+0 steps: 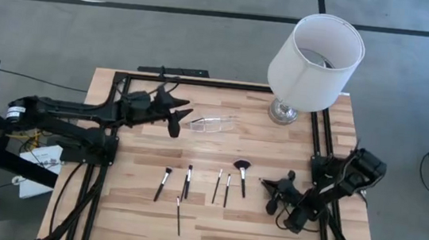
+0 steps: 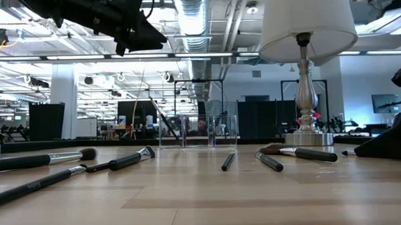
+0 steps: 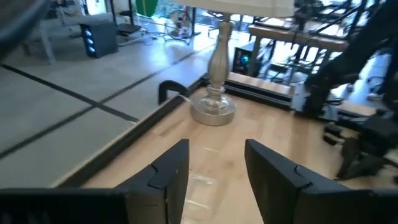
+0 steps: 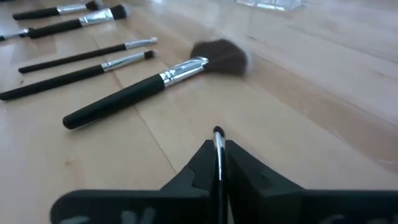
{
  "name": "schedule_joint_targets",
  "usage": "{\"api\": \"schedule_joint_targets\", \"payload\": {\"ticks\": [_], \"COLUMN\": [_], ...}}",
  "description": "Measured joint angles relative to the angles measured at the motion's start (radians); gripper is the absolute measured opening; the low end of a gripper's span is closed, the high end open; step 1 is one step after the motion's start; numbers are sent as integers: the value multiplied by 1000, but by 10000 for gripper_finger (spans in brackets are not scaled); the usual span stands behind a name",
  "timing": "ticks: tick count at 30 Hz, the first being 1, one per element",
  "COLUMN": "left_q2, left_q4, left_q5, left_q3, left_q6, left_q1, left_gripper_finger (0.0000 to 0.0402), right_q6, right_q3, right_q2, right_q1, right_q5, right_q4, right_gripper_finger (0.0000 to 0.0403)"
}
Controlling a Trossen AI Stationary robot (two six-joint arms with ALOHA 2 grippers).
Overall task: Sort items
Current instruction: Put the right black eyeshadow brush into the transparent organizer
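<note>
Pinching a slim brush [image 4: 218, 152] upright between closed fingers, the right gripper [image 1: 276, 192] is sitting at three o'clock of the brush row [image 1: 215, 186], probably for sorting; the left gripper [image 3: 214, 168] is hovering part-open, empty, near the clear container [image 1: 212, 123] at twelve o'clock.

slim black-handled makeup brushes [image 1: 187, 183] lower centre, silvery ferrules; fan brush [image 4: 155, 81] dark brown bristles. pale striped wood table [image 1: 283, 231]. white-shaded lamp [image 1: 315, 52] upper right, silver base. clear plastic container [image 1: 214, 123].

The left tool [image 1: 180, 119] hangs raised with its fingers [image 3: 163, 176] spread apart. The right tool [image 1: 268, 183] sits low, fingers [image 4: 245, 171] pressed together.
</note>
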Motion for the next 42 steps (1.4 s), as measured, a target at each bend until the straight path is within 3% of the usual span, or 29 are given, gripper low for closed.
{"api": "schedule_joint_targets", "payload": {"ticks": [4,8,12,17,23,28,32,42], "left_q2": [27,141,311,532,654,654,632,543], "left_q4": [4,53,205,444,677,785,862,899], "left_q5": [88,105,118,208,191,190,190,190], "left_q3": [0,0,0,0,0,0,0,0], "left_q6": [-61,-133,-146,-155,-187,-192,-124,31], "left_q1": [-31,-85,-151,-217,-238,-238,-238,-238], "left_gripper_finger": [154,151,142,131,123,122,122,122], "right_q6": [-45,-241,-453,-709,-1058,-1298,-1322,-1152], "right_q3": [-1,0,34,101,166,189,193,219], "right_q2": [-89,-230,-342,-417,-440,-440,-441,-361], "right_q1": [-41,-116,-244,-382,-518,-607,-684,-842], "right_q5": [-76,-174,-274,-286,-341,-536,-676,-997], "right_q4": [-41,-47,-43,-1,334,611,700,873], "right_gripper_finger": [7,5,9,10,12,10,11,10]}}
